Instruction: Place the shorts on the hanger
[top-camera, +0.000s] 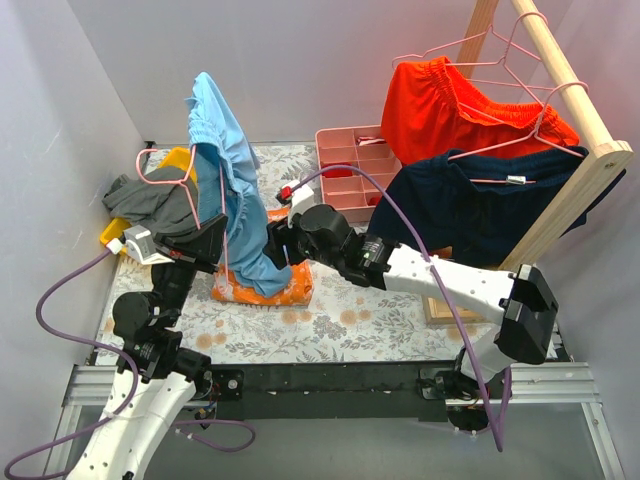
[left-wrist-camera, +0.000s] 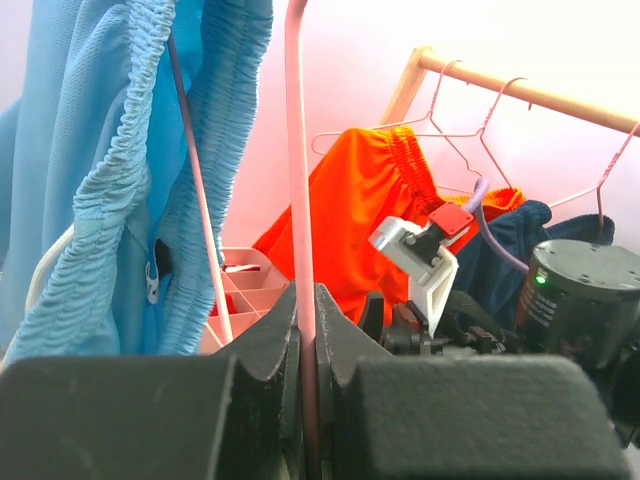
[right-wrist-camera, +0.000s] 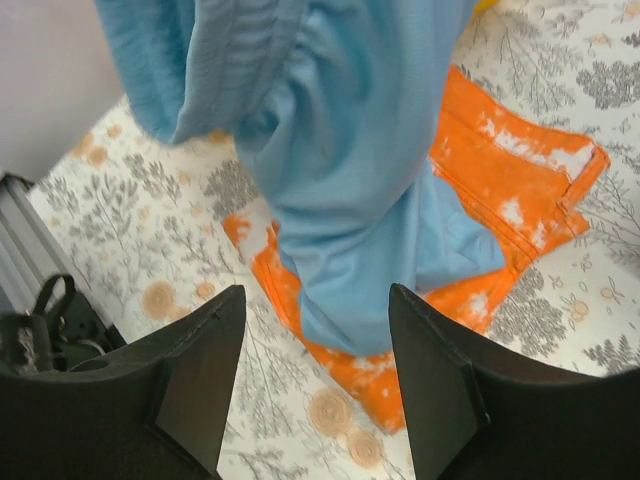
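Left wrist view: the left end effector (left-wrist-camera: 305, 300) is closed tight on a single strand of the hanger (left-wrist-camera: 297, 150), with the pink wire pinched upright between the fingers and no visible gap. A second, thinner strand of the same wire runs up through the gathered waistband of the shorts (left-wrist-camera: 100, 150), so the garment is judged to be at least partly threaded onto the frame. How securely it is seated cannot be told.

Top external view: the shorts are held raised above the left half of the tabletop (top-camera: 380, 320), hanging long from the hanger. The right end effector (top-camera: 280, 245) is placed beside the lower fabric.

Right wrist view: the right end effector's fingers are spread wide and nothing is held between them. The blue hem appears to reach the orange cloth (right-wrist-camera: 520, 190) lying below.

Risks noted:
- The wire is thin and gripped at one point only, so the frame could pivot or slip in the pinch under the uneven weight of the fabric.
- The shorts seem bunched to one side, so a tilt of the hanger could let them slide off.
- If the hanger is carried toward the wooden rail (top-camera: 570, 80), the trailing hem could drag the orange cloth along.
- The open fingers could snag loose fabric.
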